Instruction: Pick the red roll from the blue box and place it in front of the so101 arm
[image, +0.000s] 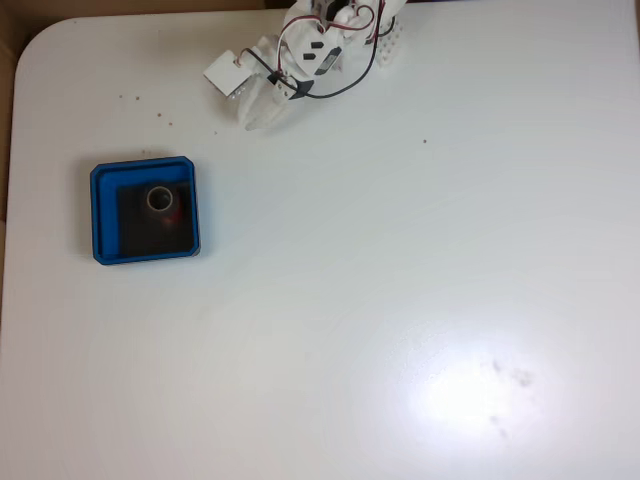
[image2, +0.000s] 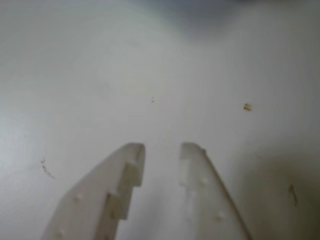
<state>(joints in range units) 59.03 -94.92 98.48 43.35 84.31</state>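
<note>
Right now the red roll (image: 160, 200) sits inside the blue box (image: 105, 215), standing on end on the box's black floor near its upper rim in the fixed view, its pale core facing up. The so101 arm (image: 320, 45) is folded well apart from the box, up and to the right of it, at the bench (image: 400, 280) edge. Its pincer (image2: 162, 152) hangs over bare bench away from the box, holding nothing, its jaws parted by a narrow gap in the wrist view.

The risks lie in the reach. That gap looks too slim to straddle the roll, though the soft focus makes this hard to judge; unless it widens, a fingertip could land on the roll and tip it. A low approach could also catch the box's raised rim and shove the box aside.
</note>
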